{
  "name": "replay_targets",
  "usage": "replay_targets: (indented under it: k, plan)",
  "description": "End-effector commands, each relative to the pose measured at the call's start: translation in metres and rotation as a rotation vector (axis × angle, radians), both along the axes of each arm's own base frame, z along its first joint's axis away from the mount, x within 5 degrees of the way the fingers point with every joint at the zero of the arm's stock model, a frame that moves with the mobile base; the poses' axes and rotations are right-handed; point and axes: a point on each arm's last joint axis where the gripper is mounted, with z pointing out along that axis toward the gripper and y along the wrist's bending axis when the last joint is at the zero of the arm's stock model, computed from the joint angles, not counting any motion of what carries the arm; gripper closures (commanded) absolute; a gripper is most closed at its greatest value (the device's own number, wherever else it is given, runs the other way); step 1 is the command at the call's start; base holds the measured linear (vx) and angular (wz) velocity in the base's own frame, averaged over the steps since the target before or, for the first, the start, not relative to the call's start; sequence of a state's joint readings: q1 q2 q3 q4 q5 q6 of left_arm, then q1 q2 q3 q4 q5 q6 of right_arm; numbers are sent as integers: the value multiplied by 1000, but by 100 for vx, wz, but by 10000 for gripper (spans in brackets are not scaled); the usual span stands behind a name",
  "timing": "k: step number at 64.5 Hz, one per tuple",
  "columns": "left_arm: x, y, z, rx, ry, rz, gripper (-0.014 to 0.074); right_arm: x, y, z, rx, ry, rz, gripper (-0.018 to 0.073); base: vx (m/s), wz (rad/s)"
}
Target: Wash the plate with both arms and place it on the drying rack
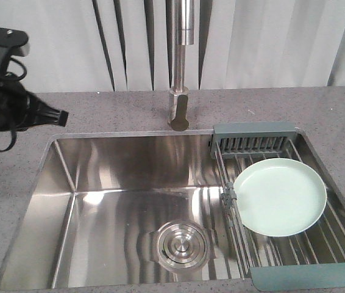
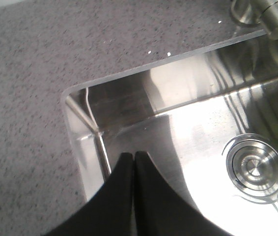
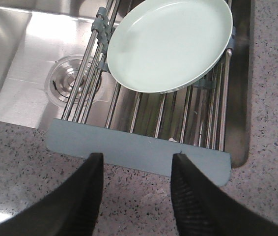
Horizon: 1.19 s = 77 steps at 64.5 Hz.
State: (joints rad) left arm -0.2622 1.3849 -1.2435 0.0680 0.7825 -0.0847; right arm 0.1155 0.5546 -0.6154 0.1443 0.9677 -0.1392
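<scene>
The pale mint-green plate lies flat on the wire drying rack over the right end of the sink; it also shows in the right wrist view on the rack's bars. My right gripper is open and empty, over the counter just in front of the rack's grey-blue end piece. My left arm is at the far left above the counter; its gripper is shut and empty above the sink's back left corner.
The steel sink basin has a round drain in its floor. The tall faucet stands behind the sink at the middle. Speckled grey counter surrounds the sink. A curtain hangs behind.
</scene>
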Motion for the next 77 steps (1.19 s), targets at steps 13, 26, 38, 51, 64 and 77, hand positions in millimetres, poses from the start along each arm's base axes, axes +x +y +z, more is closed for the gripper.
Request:
replay_targets:
  k: [13, 26, 38, 51, 64, 77]
  plan:
    - [-66, 26, 9, -86, -147, 78, 603, 4, 0, 11, 10, -72, -6, 244, 0, 0]
    - [-110, 36, 0, -95, -157, 83, 603, 4, 0, 11, 10, -72, -6, 244, 0, 0]
    - [-135, 42, 1, -94, -156, 87, 603, 4, 0, 11, 10, -72, -6, 244, 0, 0]
    - [-143, 44, 5, -100, -174, 88, 603, 4, 0, 11, 10, -72, -6, 244, 0, 0]
    - [-143, 44, 5, -100, -174, 88, 603, 4, 0, 11, 10, -72, -6, 244, 0, 0]
    - [-143, 45, 3, -85, -175, 80, 603, 4, 0, 11, 10, -72, -6, 244, 0, 0]
